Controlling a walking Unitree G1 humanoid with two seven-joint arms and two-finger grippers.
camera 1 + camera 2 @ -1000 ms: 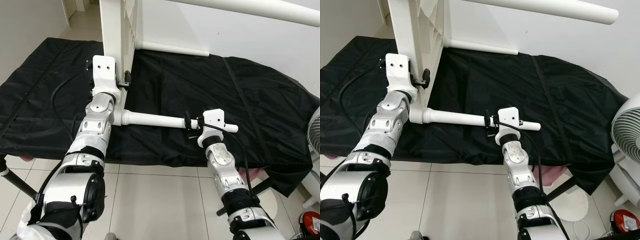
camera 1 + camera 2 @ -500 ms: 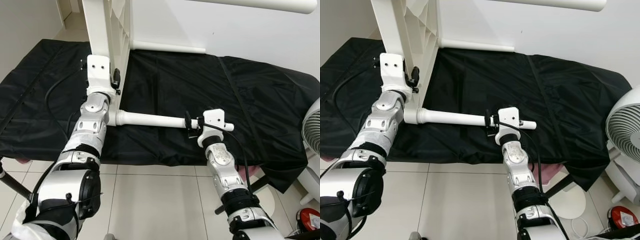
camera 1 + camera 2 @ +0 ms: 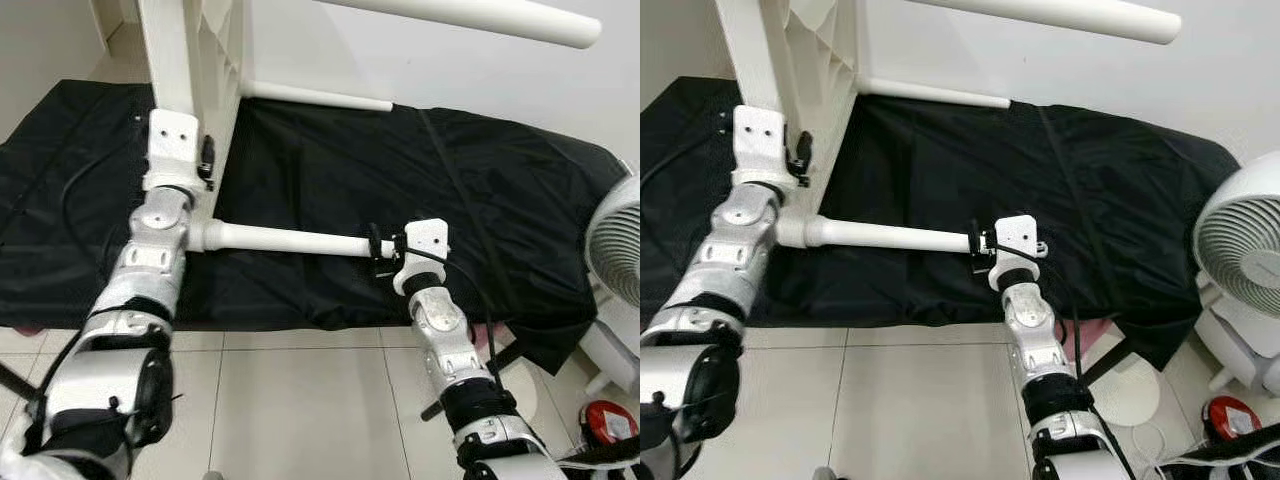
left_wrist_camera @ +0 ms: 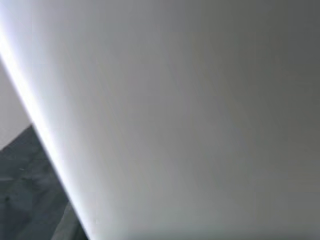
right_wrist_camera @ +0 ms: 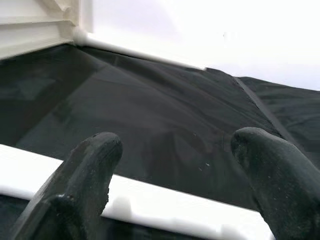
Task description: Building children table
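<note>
A white children's table (image 3: 190, 50) stands on its edge on a black cloth (image 3: 480, 180), its ribbed underside facing right. One white round leg (image 3: 290, 240) sticks out of its lower corner to the right, just above the cloth. My left gripper (image 3: 195, 155) is pressed against the tabletop's near edge, and its wrist view is a close white surface (image 4: 190, 115). My right gripper (image 3: 377, 250) is at the leg's free end. It is open, its fingers (image 5: 95, 160) spread wide with the leg (image 5: 165, 210) running across behind them.
Another white leg (image 3: 470, 18) juts out high at the top right, and a third (image 3: 320, 97) lies low at the back. A white fan (image 3: 1240, 240) stands at the right, a red object (image 3: 1225, 415) on the tiled floor (image 3: 300, 400) below it.
The whole picture has slid left as the camera turned, bringing more of the fan into sight. My left gripper keeps its place on the table; the right has moved along the leg toward its free end.
</note>
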